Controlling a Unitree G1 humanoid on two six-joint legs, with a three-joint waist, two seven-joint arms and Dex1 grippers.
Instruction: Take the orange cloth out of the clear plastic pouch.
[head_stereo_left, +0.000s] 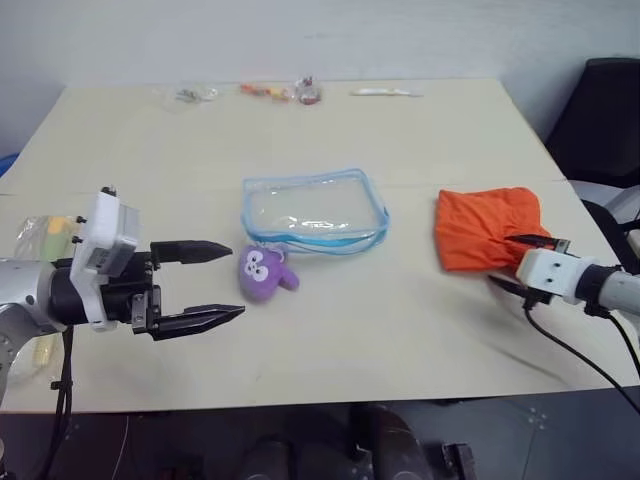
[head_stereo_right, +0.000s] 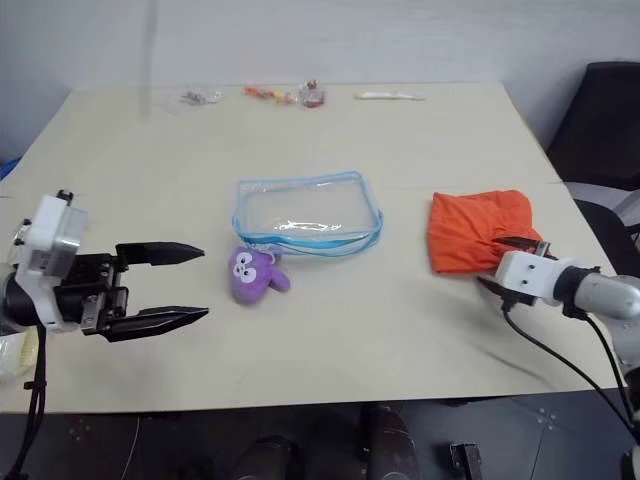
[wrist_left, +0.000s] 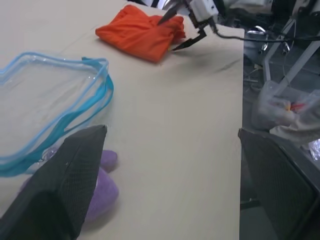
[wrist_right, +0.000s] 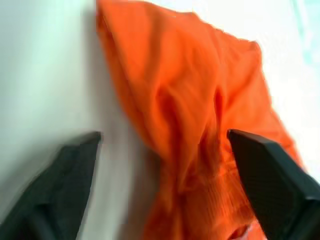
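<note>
Now pouch (head_stereo_left: 314, 210) empty, cloth (head_stereo_left: 488, 227) outside.

Small purple bunny plush (head_stereo_left: 265, 274) on a pale wooden table (head_stereo_left: 420, 330), little bits (head_stereo_left: 290, 92) along the far edge, black chair (head_stereo_left: 605, 120) at right

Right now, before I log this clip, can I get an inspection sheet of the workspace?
Surface: pale beige rectangular table, seam across the middle.
Job's things: bright orange soft cloth lies crumpled on the table, outside the clear blue-edged plastic pouch, which looks empty.
Clutter: small purple bunny plush touching the pouch's near edge; small packets along the far edge; a clear bag at the left edge.
Grippers: left gripper, jaws open, empty; right gripper, jaws open either side of the cloth's edge.
Cables: black cable off the right wrist.
Surroundings: black chair at right.
</note>
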